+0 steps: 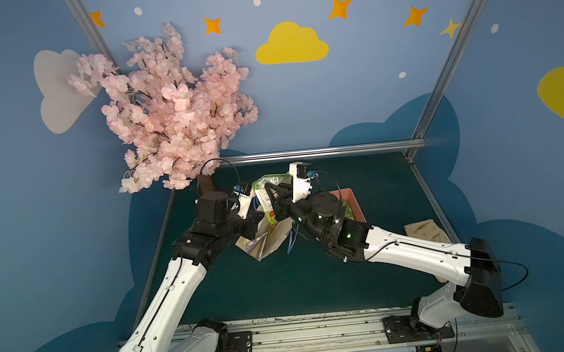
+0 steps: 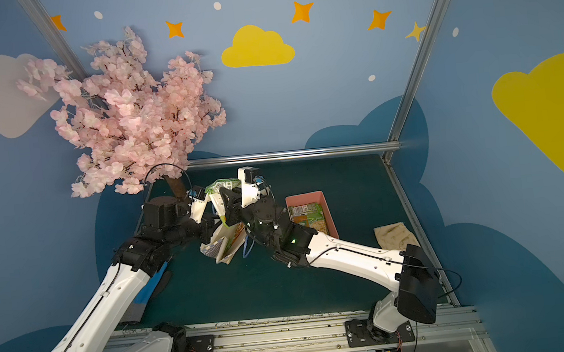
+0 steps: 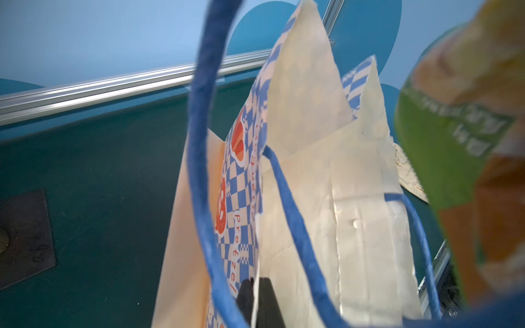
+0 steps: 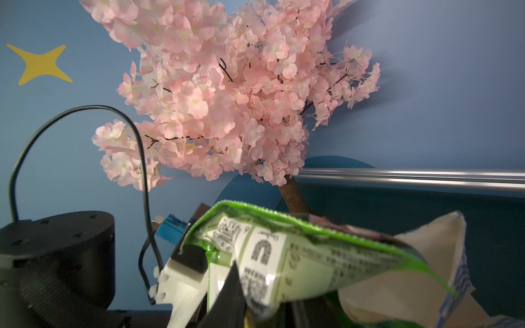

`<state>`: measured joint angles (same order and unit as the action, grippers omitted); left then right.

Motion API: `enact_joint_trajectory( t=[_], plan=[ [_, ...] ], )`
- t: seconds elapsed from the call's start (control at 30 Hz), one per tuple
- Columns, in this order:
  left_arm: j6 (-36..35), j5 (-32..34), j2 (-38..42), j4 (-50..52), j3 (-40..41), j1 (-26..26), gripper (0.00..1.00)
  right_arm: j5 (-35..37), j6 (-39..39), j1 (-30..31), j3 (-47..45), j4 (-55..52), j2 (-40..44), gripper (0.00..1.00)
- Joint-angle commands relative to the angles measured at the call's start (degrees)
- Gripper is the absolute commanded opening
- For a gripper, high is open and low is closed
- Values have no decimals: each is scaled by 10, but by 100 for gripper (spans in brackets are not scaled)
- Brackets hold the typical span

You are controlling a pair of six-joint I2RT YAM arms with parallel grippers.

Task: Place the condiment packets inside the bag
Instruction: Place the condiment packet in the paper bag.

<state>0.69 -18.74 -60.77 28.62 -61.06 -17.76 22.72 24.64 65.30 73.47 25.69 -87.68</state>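
The left gripper is pinching the bag by its rim, while the right gripper is pinching a green packet right at the bag's mouth.

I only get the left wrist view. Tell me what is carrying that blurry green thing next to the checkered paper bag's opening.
Observer: The right gripper grips it. It is a crumpled green foil condiment packet with a barcode label.
Operator: Report what is not yet in the bag.
Observer: More green foil packets lie in the pink rectangular plastic tray.
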Motion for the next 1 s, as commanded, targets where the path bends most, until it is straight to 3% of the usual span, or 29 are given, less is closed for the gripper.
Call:
enact_joint_trajectory(
  t=[0.0,0.13,0.43,0.73,0.97],
  plan=[
    [18,-29,-1,12,-18,0,3,2,-27,8,-13,100,-14,22],
    [19,-34,3,24,-30,-1,3,-2,-60,8,-36,168,-40,22],
    [24,-42,6,47,-58,0,3,-29,-35,-8,-78,70,-32,19],
    [41,-66,6,59,-76,10,3,-48,7,-36,-168,38,6,18],
    [45,-79,0,53,-76,12,3,-75,0,-36,-148,-39,9,17]
  ],
)
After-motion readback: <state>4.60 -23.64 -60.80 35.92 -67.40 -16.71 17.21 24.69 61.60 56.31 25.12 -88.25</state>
